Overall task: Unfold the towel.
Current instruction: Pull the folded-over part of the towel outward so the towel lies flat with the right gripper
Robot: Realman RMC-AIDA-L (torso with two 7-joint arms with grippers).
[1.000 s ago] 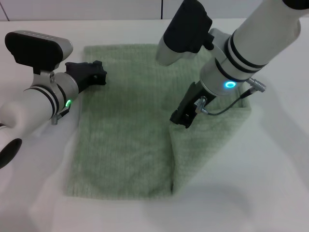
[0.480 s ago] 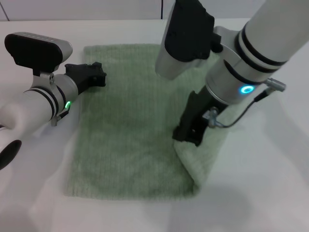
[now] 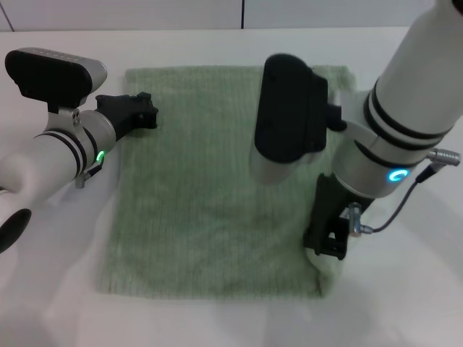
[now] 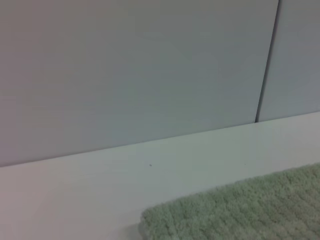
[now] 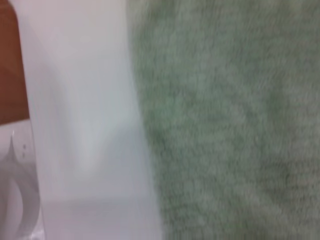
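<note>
The right pincer [image 3: 331,242] is clamped on the towel [image 3: 195,188] edge near its right front corner; early release could leave a fold. The left pincer [image 3: 137,112] looks closed, gripping the towel near its far left corner.

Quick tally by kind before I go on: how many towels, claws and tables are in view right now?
Towels: 1, the towel
Claws: 2, the left claw by the towel's far-left corner, the right claw at its near-right edge
Tables: 1, the table
Total: 4
</note>
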